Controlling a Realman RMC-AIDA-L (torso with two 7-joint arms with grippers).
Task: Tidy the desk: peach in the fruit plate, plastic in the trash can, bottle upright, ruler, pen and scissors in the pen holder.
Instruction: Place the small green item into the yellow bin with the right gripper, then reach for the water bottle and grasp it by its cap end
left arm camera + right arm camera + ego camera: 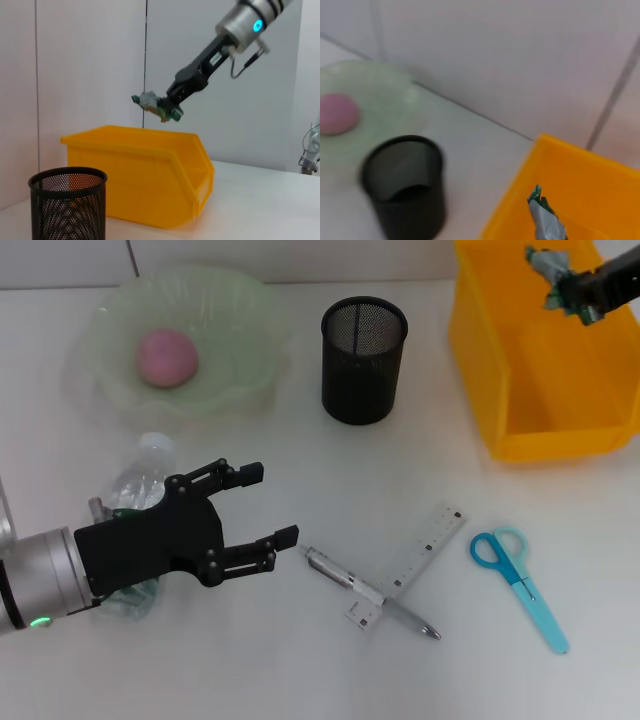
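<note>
White desk (300,670) — pale, seemingly tiled wall (90,60) behind.

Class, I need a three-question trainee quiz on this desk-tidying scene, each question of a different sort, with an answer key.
1. True or false: the peach lies in the fruit plate.
2. What does the right gripper hold over the yellow bin?
3. The pen holder contains: A) scissors B) ruler C) nothing seen.

Key: 1 true; 2 the crumpled plastic; 3 C. The left gripper is open above the lying bottle.
</note>
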